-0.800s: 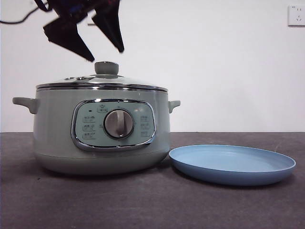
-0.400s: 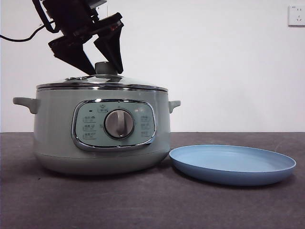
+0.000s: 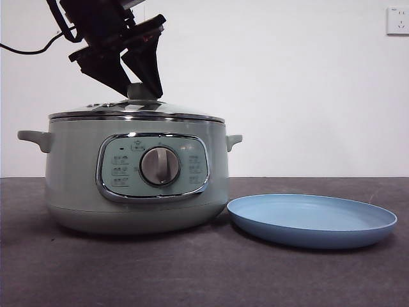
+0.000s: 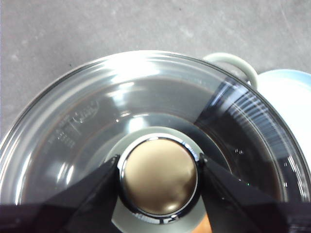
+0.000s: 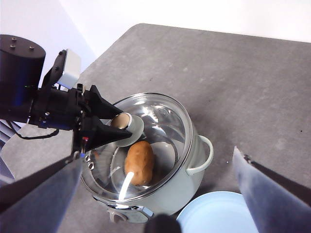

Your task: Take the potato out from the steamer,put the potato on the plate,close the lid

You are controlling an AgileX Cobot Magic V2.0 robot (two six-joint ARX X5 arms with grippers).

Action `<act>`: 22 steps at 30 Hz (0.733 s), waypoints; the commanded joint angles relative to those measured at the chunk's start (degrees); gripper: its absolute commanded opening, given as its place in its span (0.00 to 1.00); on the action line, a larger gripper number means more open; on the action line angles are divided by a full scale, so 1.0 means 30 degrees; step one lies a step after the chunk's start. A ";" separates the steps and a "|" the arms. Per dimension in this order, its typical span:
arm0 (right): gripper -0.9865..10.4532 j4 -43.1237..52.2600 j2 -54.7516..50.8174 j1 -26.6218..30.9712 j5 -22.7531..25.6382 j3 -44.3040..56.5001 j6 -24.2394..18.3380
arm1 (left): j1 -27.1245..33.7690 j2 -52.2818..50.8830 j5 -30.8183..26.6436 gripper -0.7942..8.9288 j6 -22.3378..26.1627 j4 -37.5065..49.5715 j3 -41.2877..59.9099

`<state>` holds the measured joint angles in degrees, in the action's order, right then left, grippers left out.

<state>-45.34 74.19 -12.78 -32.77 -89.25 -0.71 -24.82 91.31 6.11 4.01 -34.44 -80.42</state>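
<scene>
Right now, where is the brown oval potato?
The brown oval potato lies inside the sage-green steamer, seen in the right wrist view under the closed glass lid.

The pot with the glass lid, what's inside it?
Through the glass lid of the pot, one brown potato shows. The left gripper sits around the lid's knob. Glare and the knob hide the rest of the inside.

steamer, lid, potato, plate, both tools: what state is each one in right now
steamer: upright on the table, lid on
lid: seated on the steamer, closed
potato: inside the steamer, seen through the glass
plate: empty, beside the steamer
left tool: shut on the lid's knob
right tool: open, high above, holding nothing
</scene>
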 commanded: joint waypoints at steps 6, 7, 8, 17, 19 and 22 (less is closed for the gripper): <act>0.69 0.0095 0.0007 -0.0015 -0.0095 -0.0095 -0.0051 | 0.0022 -0.0350 0.0044 0.07 0.0226 -0.2572 -0.4736; 0.69 0.0102 0.0007 -0.0029 -0.0087 -0.0095 -0.0036 | 0.0022 -0.0386 0.0058 0.07 0.0226 -0.3045 -0.5362; 0.69 0.0109 0.0007 -0.0051 -0.0087 -0.0095 0.0080 | 0.0022 -0.0466 0.0073 0.07 0.0226 -0.3650 -0.6113; 0.69 0.0342 0.0240 -0.1137 0.0044 -0.0364 0.0350 | 0.0073 -0.2958 -0.0029 0.07 0.0758 -0.6572 -0.9595; 0.69 -0.0044 0.0729 -0.1719 0.0073 -0.1042 0.0342 | 0.0073 -0.4051 -0.0058 0.07 0.0758 -0.6579 -0.9595; 0.69 -0.1457 0.2069 -0.2827 0.0459 -0.2914 0.0000 | 0.0073 -0.5748 -0.0583 0.07 0.0772 -0.6652 -0.9595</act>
<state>-49.28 79.09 -20.51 -31.73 -96.82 -0.34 -24.77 76.07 4.91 5.58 -56.40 -108.12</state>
